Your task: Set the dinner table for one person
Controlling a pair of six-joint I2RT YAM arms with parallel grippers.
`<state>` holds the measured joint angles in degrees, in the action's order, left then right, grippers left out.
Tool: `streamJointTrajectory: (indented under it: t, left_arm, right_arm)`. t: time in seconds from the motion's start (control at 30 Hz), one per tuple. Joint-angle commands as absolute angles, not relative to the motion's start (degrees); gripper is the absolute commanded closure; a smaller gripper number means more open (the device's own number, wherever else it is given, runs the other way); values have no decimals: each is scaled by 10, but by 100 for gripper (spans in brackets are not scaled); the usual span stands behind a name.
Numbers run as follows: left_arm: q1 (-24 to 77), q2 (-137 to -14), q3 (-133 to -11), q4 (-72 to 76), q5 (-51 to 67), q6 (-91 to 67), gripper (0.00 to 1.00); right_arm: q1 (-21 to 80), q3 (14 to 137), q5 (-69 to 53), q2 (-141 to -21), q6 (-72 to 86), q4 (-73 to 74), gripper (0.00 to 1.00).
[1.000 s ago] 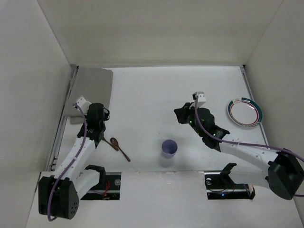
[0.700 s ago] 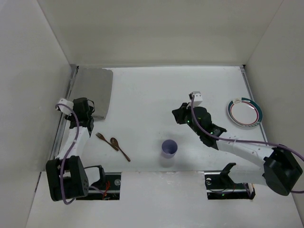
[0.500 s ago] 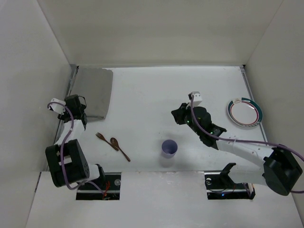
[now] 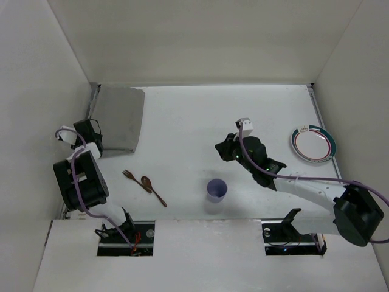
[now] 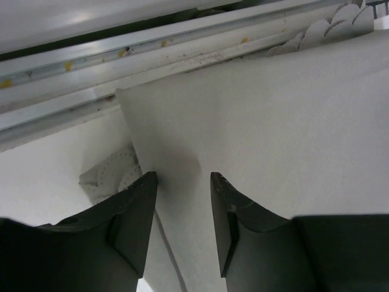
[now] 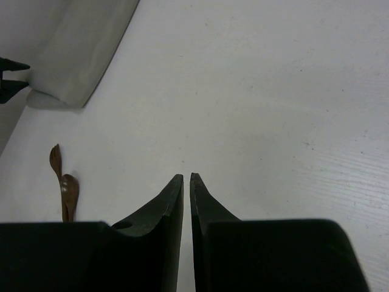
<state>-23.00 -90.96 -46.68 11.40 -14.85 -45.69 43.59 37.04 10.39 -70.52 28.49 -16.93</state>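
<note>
Cup (image 4: 216, 189) near the front edge of the table (image 4: 182, 121), plate (image 4: 313, 144) by its right rail. Left gripper (image 5: 182, 182) spread at the mat (image 5: 273, 121) corner; right gripper (image 6: 185, 179) pressed together

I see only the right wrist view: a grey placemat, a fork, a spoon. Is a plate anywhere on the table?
Observer: Yes, an empty plate with a green and red rim lies by the right edge of the table.
Operator: I see black tips beside the placemat. Is the left gripper open?
Observer: Yes, the left gripper is open; its fingers stand apart over the edge of the placemat, near a corner.
</note>
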Motion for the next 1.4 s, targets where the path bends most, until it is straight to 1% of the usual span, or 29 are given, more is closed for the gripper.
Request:
streamJointTrajectory:
  t: [0.0, 0.17, 0.27, 0.37, 0.6, 0.8, 0.97, 1.17, 1.3, 1.33, 1.37]
  left_arm:
    - [-235, -925, -501, 137, -145, -439, 64]
    - [-234, -936, -494, 145, -192, -431, 65]
    - [-235, -937, -487, 162, -195, -436, 61]
    - [-241, -940, -484, 172, -196, -446, 60]
    - [-261, -925, -465, 181, -185, -460, 59]
    - [-284, -941, -446, 187, -156, -474, 56]
    - [-295, -970, -460, 195, -141, -476, 54]
    - [-299, -1003, -483, 209, -123, -474, 57]
    - [-291, -1006, -493, 214, -129, -468, 58]
    - [-287, -1005, -495, 218, -130, -466, 60]
    - [-283, -1004, -496, 221, -131, -464, 64]
  right_arm:
    - [445, 398, 95, -704, 286, -180, 85]
    - [454, 406, 94, -724, 283, -180, 85]
    - [458, 411, 94, -732, 280, -177, 85]
    - [460, 413, 98, -734, 276, -173, 85]
    - [464, 417, 100, -740, 272, -172, 85]
    - [466, 417, 100, -736, 271, -171, 84]
    - [470, 417, 99, -735, 269, -171, 83]
    - [477, 419, 99, -735, 265, -167, 84]
    - [485, 424, 98, -744, 260, -167, 84]
    - [488, 426, 97, -745, 259, -167, 84]
    - [491, 427, 97, -747, 258, -167, 84]
